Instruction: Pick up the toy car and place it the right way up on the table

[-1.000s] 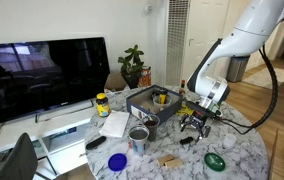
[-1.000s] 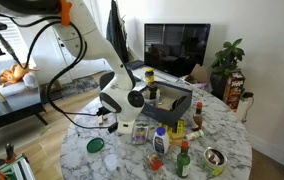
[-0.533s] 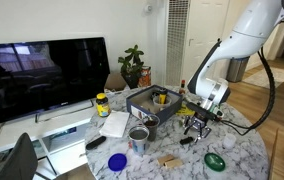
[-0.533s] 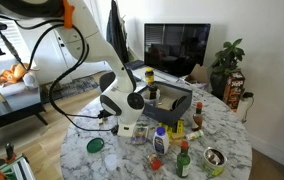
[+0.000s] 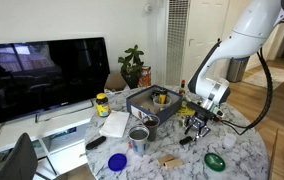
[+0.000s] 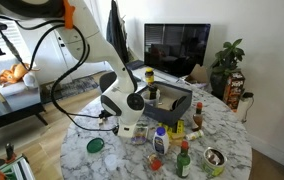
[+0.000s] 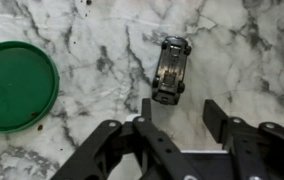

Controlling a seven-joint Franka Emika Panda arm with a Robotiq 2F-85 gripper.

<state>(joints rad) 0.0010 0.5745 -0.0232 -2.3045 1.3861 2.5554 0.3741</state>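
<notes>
In the wrist view the toy car (image 7: 170, 68) is small and dark. It lies on the marble table (image 7: 82, 30) with what looks like its underside up. My gripper (image 7: 182, 114) hovers just short of it. The left fingertip (image 7: 147, 107) is close to the car's near end, and the right fingertip (image 7: 215, 117) is off to the side. The jaws stand apart with only bare marble between them. In an exterior view the gripper (image 5: 194, 123) hangs low over the table (image 5: 182, 162), and a dark speck that may be the car (image 5: 186, 140) lies below it.
A green lid (image 7: 17, 85) lies left of the car and shows in both exterior views (image 5: 214, 160) (image 6: 95, 145). A grey bin (image 5: 152, 100), a metal can (image 5: 138, 137), a blue lid (image 5: 117, 160) and several bottles (image 6: 182, 160) crowd the table. A TV (image 5: 42, 75) stands behind.
The jaws have drawn closer together. The arm has hardly shifted over the table.
</notes>
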